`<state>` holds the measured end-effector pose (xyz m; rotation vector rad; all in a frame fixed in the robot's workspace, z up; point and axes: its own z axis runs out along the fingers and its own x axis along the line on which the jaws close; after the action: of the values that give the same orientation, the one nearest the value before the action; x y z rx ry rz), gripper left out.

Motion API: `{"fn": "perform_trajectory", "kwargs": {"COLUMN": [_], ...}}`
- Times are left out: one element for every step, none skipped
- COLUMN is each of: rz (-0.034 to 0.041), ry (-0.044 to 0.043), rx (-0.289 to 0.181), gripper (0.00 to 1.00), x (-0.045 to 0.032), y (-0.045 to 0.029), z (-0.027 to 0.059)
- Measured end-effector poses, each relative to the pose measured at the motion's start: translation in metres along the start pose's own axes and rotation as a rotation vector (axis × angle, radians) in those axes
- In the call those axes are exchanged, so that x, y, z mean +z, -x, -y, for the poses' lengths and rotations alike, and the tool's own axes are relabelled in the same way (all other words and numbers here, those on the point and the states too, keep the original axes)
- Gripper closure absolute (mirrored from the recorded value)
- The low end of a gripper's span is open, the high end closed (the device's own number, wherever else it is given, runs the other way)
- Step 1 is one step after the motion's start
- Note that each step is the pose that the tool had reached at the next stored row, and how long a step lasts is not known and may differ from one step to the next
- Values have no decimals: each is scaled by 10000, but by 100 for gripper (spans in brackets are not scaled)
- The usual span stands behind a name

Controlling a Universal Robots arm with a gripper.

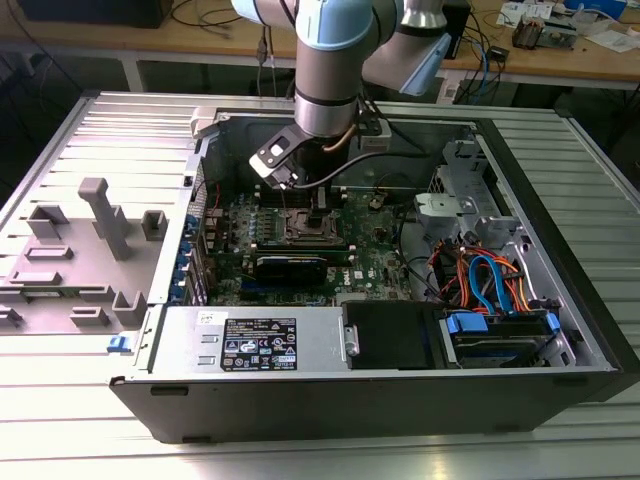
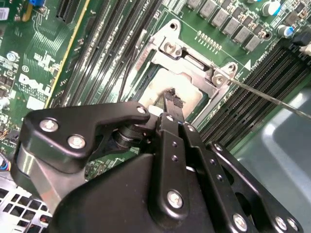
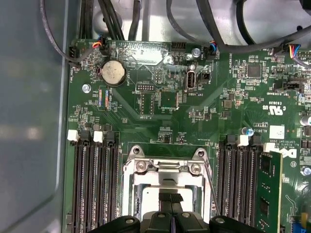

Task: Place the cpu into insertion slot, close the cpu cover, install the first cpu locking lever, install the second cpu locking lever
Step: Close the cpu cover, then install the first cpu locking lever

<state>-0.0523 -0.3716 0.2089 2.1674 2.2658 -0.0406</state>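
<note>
Our robot arm [image 1: 325,70] reaches down into an open computer case [image 1: 300,405] that lies on its side on a slatted metal table [image 1: 100,125]. The gripper [image 1: 318,205] hangs low over the socket [image 1: 303,226] near the middle of the green motherboard [image 1: 375,255]. In both wrist views we find its black fingertips [image 3: 165,197] clenched together, with nothing held between them. They sit directly above the chip [image 2: 187,91]; we cannot tell whether they touch it. The chip lies flat inside the socket, and its pale metal top shows through the square opening of the silvery cover [image 2: 189,54], which frames it on all the sides we can see. A thin wire lever [image 2: 272,97] slants away from one corner of the socket across the neighbouring memory slots [image 2: 252,82]; whether it is latched we cannot tell. In the first wrist view a round coin battery [image 3: 112,73] sits on the board beyond the socket, and a green memory stick [image 3: 269,189] stands in one of the slots beside it. In the exterior view the memory stick looks long and black, just in front of the socket. Blue and orange cables [image 1: 490,275] bunch at the exterior view's right, and a grey plastic fixture [image 1: 95,250] rests on the table at its left.
</note>
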Motion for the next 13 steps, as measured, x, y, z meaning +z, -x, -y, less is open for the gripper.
{"fn": "perform_trajectory", "kwargs": {"rz": [-2, -1, -1, -1, -1, -1, -2, -2, -1, -1, -2, -1, -1], "ry": [1, 0, 1, 1, 0, 0, 1, 1, 0, 1, 1, 0, 0], "rx": [0, -1, -1, -1, -1, -1, -1, -1, -1, -1, -1, -1, -1], "gripper": [89, 89, 89, 89, 89, 89, 89, 89, 89, 89, 89, 89, 89], "x": [1, 0, 0, 0, 0, 0, 0, 0, 0, 0, 0, -3, -10], "y": [-1, -1, -2, -2, -2, -2, -3, -3, -3, -3, -4, -4, -4], "z": [-1, -4, -7, -8, -8, -9, -10, -10, -11, -12, -12, -12, -12]}}
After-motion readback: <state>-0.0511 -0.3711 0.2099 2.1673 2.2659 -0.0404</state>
